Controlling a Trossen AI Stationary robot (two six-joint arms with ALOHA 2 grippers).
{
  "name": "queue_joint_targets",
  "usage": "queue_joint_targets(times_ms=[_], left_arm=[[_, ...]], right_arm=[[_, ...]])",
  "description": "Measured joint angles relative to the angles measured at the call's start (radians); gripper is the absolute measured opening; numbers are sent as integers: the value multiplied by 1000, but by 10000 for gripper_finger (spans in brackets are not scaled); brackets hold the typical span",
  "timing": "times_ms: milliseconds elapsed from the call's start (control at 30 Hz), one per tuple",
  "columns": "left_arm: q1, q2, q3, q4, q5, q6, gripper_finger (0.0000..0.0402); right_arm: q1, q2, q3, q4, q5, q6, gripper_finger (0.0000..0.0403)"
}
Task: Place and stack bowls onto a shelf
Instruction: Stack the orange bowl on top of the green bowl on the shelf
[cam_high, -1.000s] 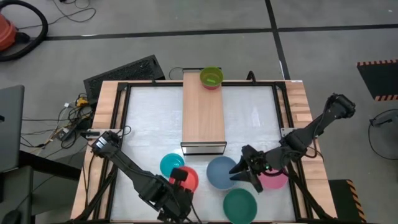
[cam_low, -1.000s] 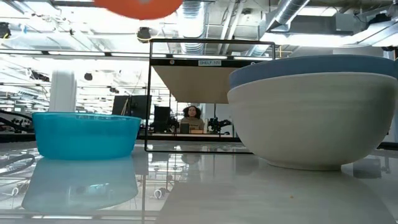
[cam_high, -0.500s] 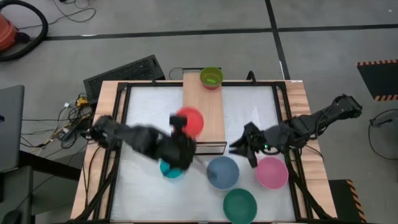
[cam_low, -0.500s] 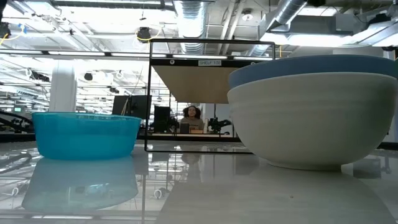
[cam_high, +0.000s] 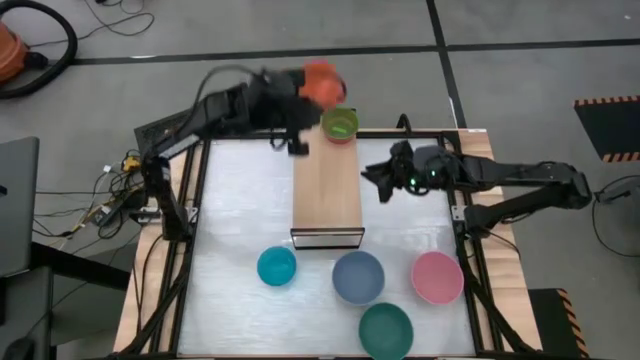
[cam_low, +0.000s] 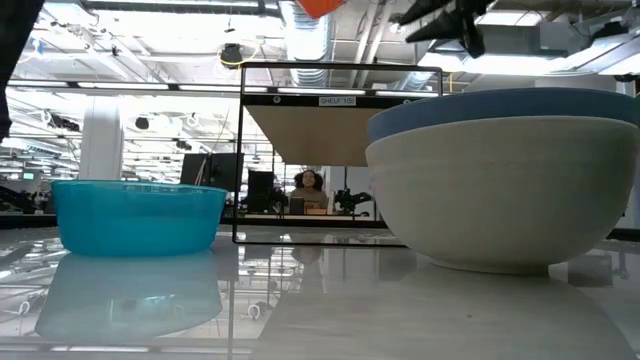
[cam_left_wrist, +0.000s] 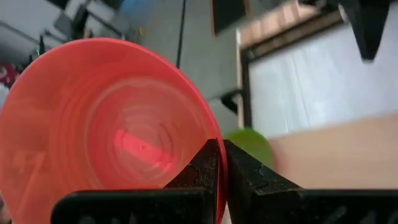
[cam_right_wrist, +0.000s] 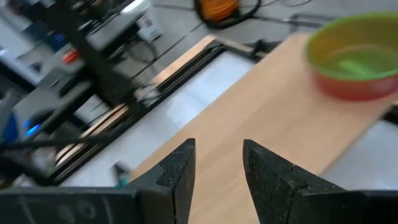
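My left gripper (cam_high: 306, 96) is high over the table's far edge, shut on the red bowl (cam_high: 320, 80), just left of the lime green bowl (cam_high: 340, 124). That green bowl sits nested in a reddish-pink bowl on the far end of the shelf (cam_high: 326, 190). My right gripper (cam_high: 384, 180) hovers open just right of the shelf, touching nothing; its wrist view shows the open fingers (cam_right_wrist: 217, 155) over the board with the green bowl (cam_right_wrist: 357, 59) beyond. The cyan (cam_high: 277, 266), grey-blue (cam_high: 358, 277), pink (cam_high: 437, 277) and dark green (cam_high: 386, 330) bowls rest on their bases near the table's near edge. My left gripper holds the red bowl by its rim (cam_left_wrist: 214, 177), pinched with one finger inside the bowl and one outside. The bowl is lifted clear and tipped on its side, its opening (cam_left_wrist: 118, 143) facing the wrist camera. It shows at the low view's top edge (cam_low: 320, 5).
The table frame (cam_high: 190, 150) runs around the white top. In the low view the cyan bowl (cam_low: 135, 215) and the grey-blue bowl (cam_low: 500, 180) stand close to the camera, the shelf (cam_low: 340, 130) behind them. A keyboard (cam_high: 200, 115) and cables lie past the far left corner.
My left gripper has carried the red bowl from the table's near edge up and over the shelf to its far end, beside the lime green bowl. My right gripper has moved from beside the pink bowl toward the far edge, along the shelf's right side.
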Motion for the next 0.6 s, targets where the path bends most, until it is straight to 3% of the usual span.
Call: queue_joint_targets(times_ms=[200,300,600], left_arm=[[169,67,0,61,306,20,0],[213,123,-1,60,399,41,0],[232,286,-1,93,413,98,0]], right_arm=[[-125,0,0,0,1,4,161],[-159,0,0,0,0,27,161],[-180,0,0,-21,-3,-3,161]])
